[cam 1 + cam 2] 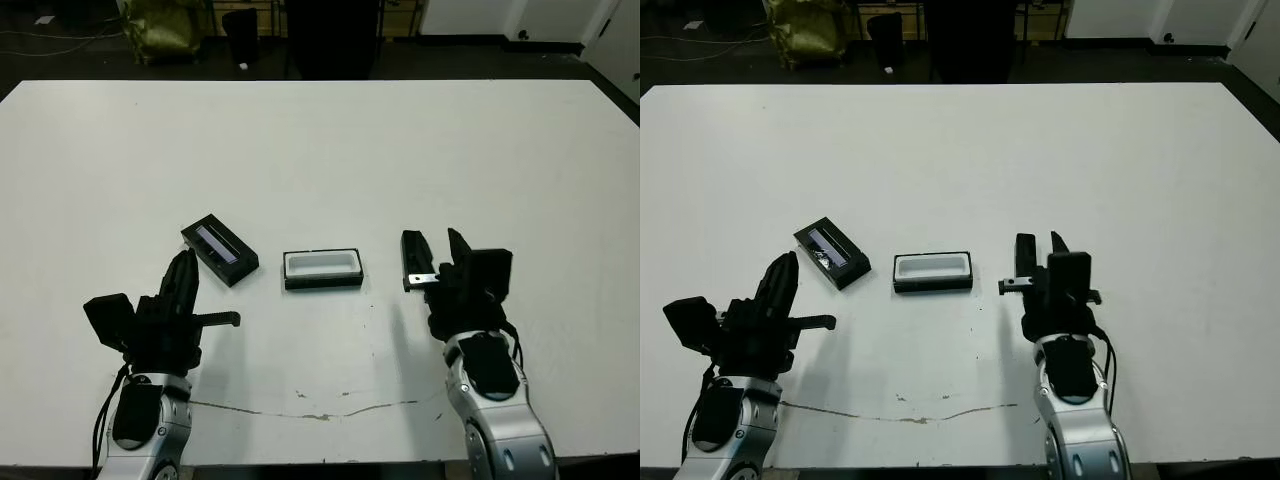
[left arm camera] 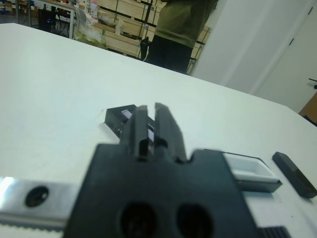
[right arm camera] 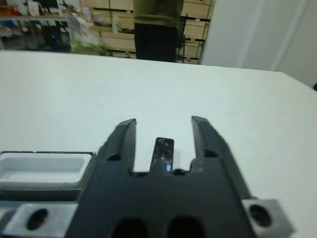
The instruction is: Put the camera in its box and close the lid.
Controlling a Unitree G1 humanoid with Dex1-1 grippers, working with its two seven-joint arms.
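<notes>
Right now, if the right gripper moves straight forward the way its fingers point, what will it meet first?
Most likely the camera. In the right wrist view it lies on the table between the open fingers of the right gripper, lined up with them. Beyond it the table looks bare. Whether the fingers are low enough to touch it is unclear.

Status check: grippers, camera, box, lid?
Right gripper open, straddling camera on table, no grasp yet. Left gripper shut, empty, near lid. Box open, empty, between lid and camera. Nothing in the way.
</notes>
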